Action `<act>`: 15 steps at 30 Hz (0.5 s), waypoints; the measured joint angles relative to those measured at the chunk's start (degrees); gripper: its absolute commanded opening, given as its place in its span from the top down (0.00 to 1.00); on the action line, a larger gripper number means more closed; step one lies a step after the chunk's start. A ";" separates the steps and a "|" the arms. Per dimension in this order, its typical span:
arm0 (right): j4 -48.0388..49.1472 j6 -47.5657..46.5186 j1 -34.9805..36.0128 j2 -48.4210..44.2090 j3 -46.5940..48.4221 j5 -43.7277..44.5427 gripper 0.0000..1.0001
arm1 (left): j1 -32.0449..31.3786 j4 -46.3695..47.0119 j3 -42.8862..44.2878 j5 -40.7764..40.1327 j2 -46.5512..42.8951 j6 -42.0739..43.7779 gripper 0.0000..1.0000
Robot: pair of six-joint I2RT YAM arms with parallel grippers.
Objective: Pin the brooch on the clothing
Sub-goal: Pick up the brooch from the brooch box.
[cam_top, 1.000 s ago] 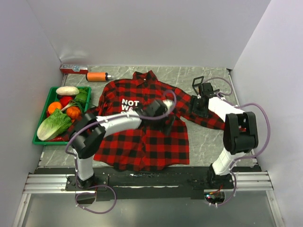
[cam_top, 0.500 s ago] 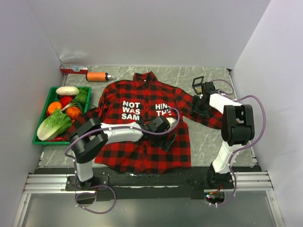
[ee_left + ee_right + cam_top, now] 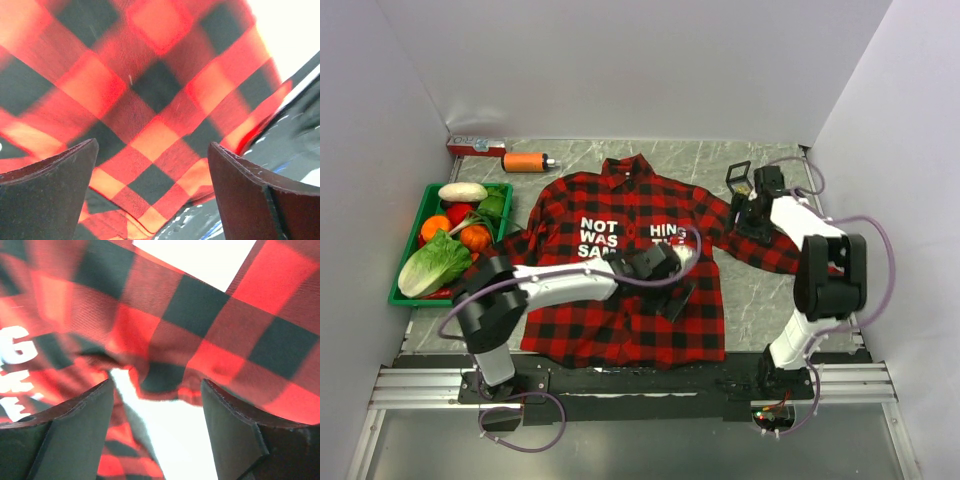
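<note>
At the far left a green tray (image 3: pixel 408 296) of vegetables is seen, well apart from the work. The shirt (image 3: pixel 620 325) is spread flat at the middle of the table (image 3: pixel 760 300), collar at the far side and hem toward the near edge. Its white lettering (image 3: pixel 597 238) is readable across the chest.

The left gripper (image 3: pixel 678 296) is held over the right front panel of the shirt, near the hem. In the left wrist view its fingers (image 3: pixel 47 185) are spread wide, with nothing between them and only plaid below. The right gripper (image 3: pixel 748 208) is poised over the shirt's right-hand sleeve (image 3: pixel 770 252). In the right wrist view its fingers (image 3: pixel 75 425) are likewise parted and empty above the cloth.

The brooch can be made out in a small black case on the table beside the right gripper, so it is not yet fixed to the shirt. The step in hand is judged to be arranging or checking the garment rather than pinning. Before anything else, the brooch would have to be picked up. A flat, taut patch of the front would then have to be kept steady by one gripper while the pin is brought in by the other.

Compared with a second ago, the left arm has been drawn back toward the near side. The chest, then partly covered by it, is now uncovered, so more of the lettering is shown. The right gripper has been shifted slightly farther and to the right.
</note>
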 measured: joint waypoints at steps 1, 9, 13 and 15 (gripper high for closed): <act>-0.22 -0.17 -0.13 -1.77 0.00 0.09 0.22 | 0.46 -1.03 1.46 -0.46 -0.92 0.39 0.04; -1.81 -1.75 -4.46 -11.06 5.03 4.79 0.23 | 17.40 3.76 9.99 -1.16 -13.90 1.29 0.03; -2.21 -2.93 -6.84 -9.05 7.06 9.35 0.24 | 26.47 7.06 4.66 -4.39 -20.70 1.53 0.04; -2.14 -3.39 -7.98 -6.54 7.93 10.60 0.25 | 27.21 7.02 2.89 -6.16 -22.05 2.19 0.04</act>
